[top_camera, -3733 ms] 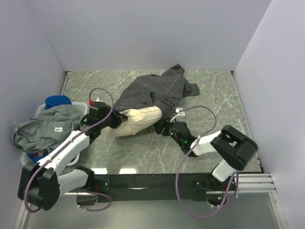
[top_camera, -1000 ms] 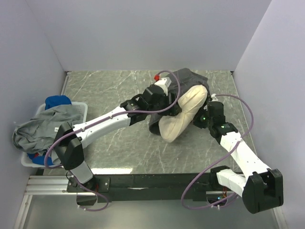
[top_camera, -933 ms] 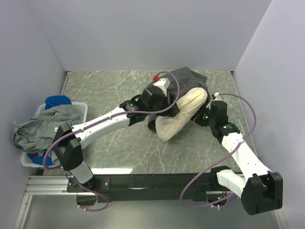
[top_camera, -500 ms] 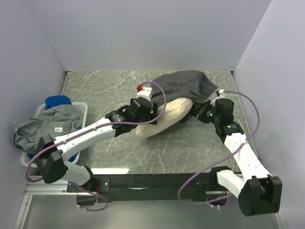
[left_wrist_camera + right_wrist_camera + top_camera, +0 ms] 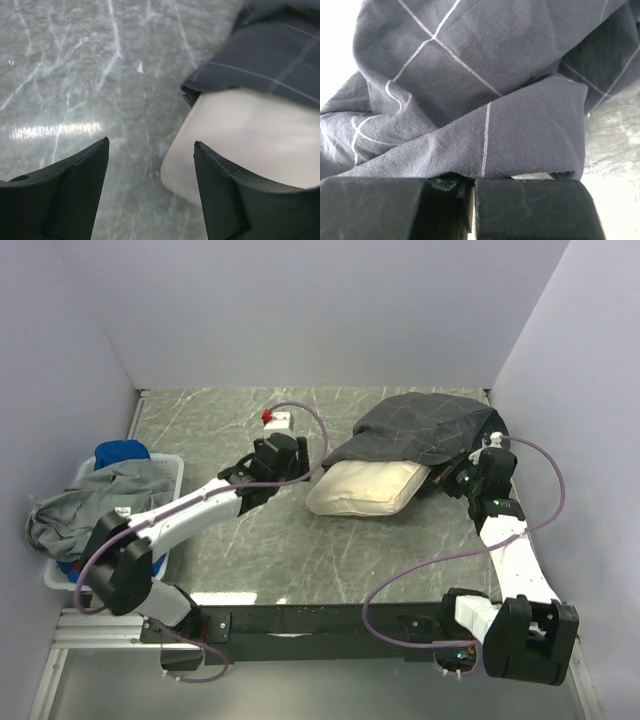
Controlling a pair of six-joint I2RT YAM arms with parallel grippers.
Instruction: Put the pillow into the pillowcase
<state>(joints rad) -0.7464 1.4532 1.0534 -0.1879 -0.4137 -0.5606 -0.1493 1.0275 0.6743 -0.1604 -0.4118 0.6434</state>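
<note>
The pillow (image 5: 367,488) lies near the desk's (image 5: 230,420) middle, its 12 o'clock edge under the pillowcase (image 5: 425,428), which the right claw (image 5: 470,187) pinches; the left claw (image 5: 150,146) gapes empty at the pillow's 9 o'clock.

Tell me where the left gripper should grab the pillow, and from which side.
Grip the pillow at its bare left end, near the rounded corner, coming in from the left, low along the table. That end sticks out free, while the pillowcase covers its far and right parts. The open left gripper faces that end, and the soft edge should pinch easily.
</note>
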